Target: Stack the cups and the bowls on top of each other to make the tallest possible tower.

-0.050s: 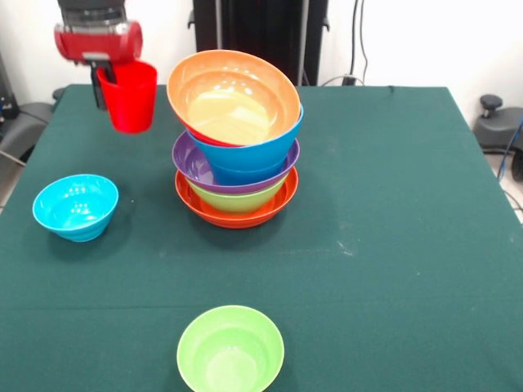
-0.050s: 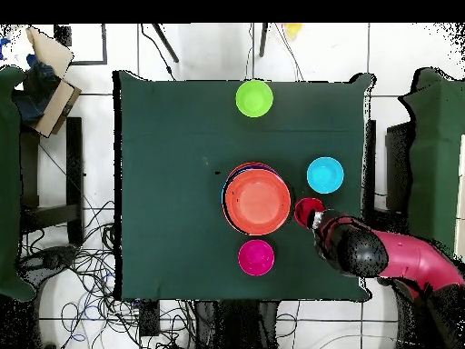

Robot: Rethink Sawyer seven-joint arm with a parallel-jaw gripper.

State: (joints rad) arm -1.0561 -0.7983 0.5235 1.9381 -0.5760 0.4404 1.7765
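Our pincer (image 1: pixel 114 77) is pinching the red cup (image 1: pixel 131 96) by its rim, holding it clear of the worktop (image 1: pixel 392 204) at about 9 o'clock of the tower (image 1: pixel 237 143) in the front view. The tower's top orange bowl (image 1: pixel 234 96) sits tilted, so we judge the risk is tipping it. We should carry the cup high, centre it over that bowl, lower slowly and release only once seated. A blue bowl (image 1: pixel 75 207), a green bowl (image 1: pixel 230 349) and a magenta bowl (image 2: pixel 256 257) wait loose.
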